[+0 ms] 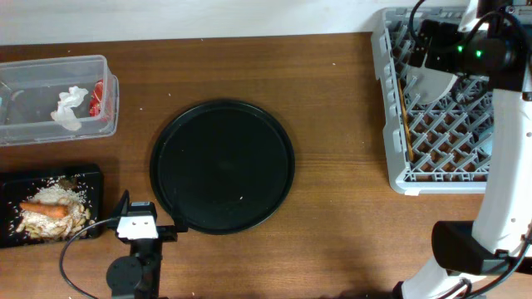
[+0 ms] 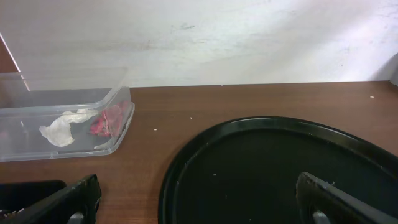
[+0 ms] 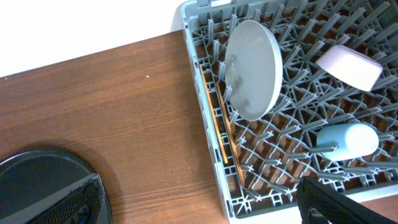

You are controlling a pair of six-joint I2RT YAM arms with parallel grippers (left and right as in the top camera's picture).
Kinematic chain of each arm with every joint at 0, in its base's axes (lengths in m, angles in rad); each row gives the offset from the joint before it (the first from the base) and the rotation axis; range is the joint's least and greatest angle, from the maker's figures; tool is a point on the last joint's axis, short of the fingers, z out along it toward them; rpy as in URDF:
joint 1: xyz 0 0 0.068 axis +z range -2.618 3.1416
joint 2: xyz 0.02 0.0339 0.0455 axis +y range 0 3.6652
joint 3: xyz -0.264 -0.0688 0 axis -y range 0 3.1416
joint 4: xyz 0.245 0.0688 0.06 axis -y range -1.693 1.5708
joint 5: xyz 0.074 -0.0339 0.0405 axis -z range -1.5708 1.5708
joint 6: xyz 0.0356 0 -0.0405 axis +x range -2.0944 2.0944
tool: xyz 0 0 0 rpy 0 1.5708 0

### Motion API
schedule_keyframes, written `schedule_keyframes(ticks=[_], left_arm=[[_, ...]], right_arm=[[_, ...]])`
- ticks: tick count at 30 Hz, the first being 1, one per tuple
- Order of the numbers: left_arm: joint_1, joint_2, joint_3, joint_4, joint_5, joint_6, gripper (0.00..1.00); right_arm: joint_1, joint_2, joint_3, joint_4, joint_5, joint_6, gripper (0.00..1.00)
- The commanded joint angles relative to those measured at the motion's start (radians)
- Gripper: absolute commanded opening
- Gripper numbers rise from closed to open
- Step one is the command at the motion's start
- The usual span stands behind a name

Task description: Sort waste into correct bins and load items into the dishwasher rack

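Brown wood makes up the surface (image 1: 332, 83), with a pale wall behind it. At one end sits the large square grey plastic dishwasher rack (image 1: 445, 154). The right tool (image 3: 199, 183) hangs above it with its two dark fingers spread wide and nothing between them.

In the rack, the round white plate (image 3: 252, 68) stands on edge between tines. The pair of thin wooden chopsticks (image 3: 224, 134) lies along the wall nearest the large round black tray (image 1: 223, 166). The small light-blue cup (image 3: 348, 140) lies on its side on the tines, and a pale shallow dish (image 3: 348, 65) rests farther back.

At the other end, the clear plastic rectangular tub (image 1: 25, 104) holds the crumpled white tissue (image 1: 70, 108) and the red wrapper (image 1: 97, 98). The black rectangular bin (image 1: 91, 178) holds the pale rice-like scraps (image 1: 50, 220) and the orange carrot (image 1: 46, 208). The left tool (image 2: 198, 180) is low by the tray's rim, equally wide open and empty.

Sorting and loading look finished, so the step in hand is probably the right arm's retreat. To do it well, lift straight up before swinging away, keeping the fingers clear of the plate's top edge and of the tines. A sideways brush could tip the plate or roll the cup. The fingers are best kept apart until well above the rack.
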Motion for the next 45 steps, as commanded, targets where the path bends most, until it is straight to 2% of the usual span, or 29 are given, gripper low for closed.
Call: schedule_keyframes(ticks=[1, 4, 7, 12, 16, 23, 25, 30, 37, 41, 45], left_arm=[[-0.002, -0.010, -0.008, -0.001, -0.014, 0.016, 0.99], [-0.002, -0.010, -0.008, -0.001, -0.014, 0.016, 0.99], [-0.002, -0.010, -0.008, -0.001, -0.014, 0.016, 0.99], [-0.002, -0.010, -0.008, -0.001, -0.014, 0.016, 0.99], [-0.002, -0.010, -0.008, -0.001, -0.014, 0.016, 0.99], [-0.002, -0.010, -0.008, -0.001, -0.014, 0.016, 0.99], [-0.002, -0.010, -0.008, -0.001, -0.014, 0.016, 0.99], [-0.002, -0.010, -0.008, -0.001, -0.014, 0.016, 0.99], [-0.002, -0.010, -0.008, -0.001, -0.014, 0.016, 0.99], [-0.002, -0.010, -0.008, -0.001, -0.014, 0.016, 0.99], [-0.002, -0.010, -0.008, -0.001, -0.014, 0.016, 0.99]], right_arm=[[0.013, -0.024, 0.005, 0.010, 0.008, 0.002, 0.98], [0.013, -0.093, -0.018, 0.109, 0.008, 0.002, 0.98], [0.012, -0.273, -0.238, 0.273, 0.002, -0.006, 0.98], [0.012, -0.567, -0.731, 0.421, -0.007, -0.005, 0.98], [0.011, -0.855, -1.207, 0.738, -0.010, -0.006, 0.98], [0.010, -1.291, -1.847, 1.213, -0.064, -0.005, 0.98], [0.010, -1.409, -2.003, 1.304, -0.068, -0.005, 0.98], [-0.022, -1.616, -2.225, 1.395, -0.091, 0.010, 0.98], [-0.096, -1.835, -2.376, 1.404, -0.127, 0.009, 0.98], [-0.093, -1.837, -2.484, 1.559, -0.132, 0.010, 0.98], [-0.079, -1.837, -2.494, 1.571, -0.115, 0.004, 0.98]])
